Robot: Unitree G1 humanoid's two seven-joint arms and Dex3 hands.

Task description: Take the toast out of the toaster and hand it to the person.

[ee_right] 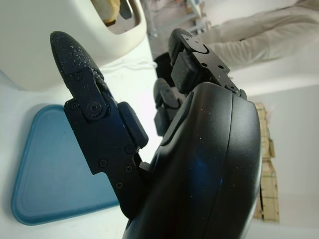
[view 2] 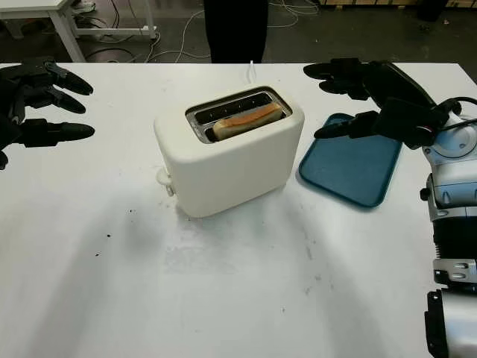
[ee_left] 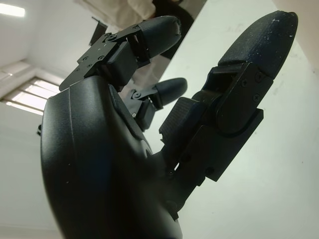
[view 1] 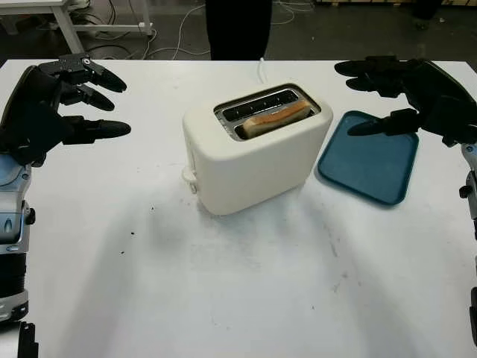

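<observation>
With the toast (view 1: 276,118) still sitting in the near slot of the toaster (view 1: 253,153) at mid-table, the robot is holding its open left hand (view 1: 56,104) and open right hand (view 1: 410,93) toward opposite table edges, apparently preparing the reach, a person (view 1: 238,28) waiting beyond the far edge.

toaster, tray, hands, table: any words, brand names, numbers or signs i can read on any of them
None can be read.
toaster: plain cream body, no brand or marking visible on the sides that face the cameras.
toast: no marking.
blue tray: plain surface, no label.
left hand and right hand, both open above the table: black shells with screws, no lettering legible.
white table: dark specks and scuffs, no text.
</observation>
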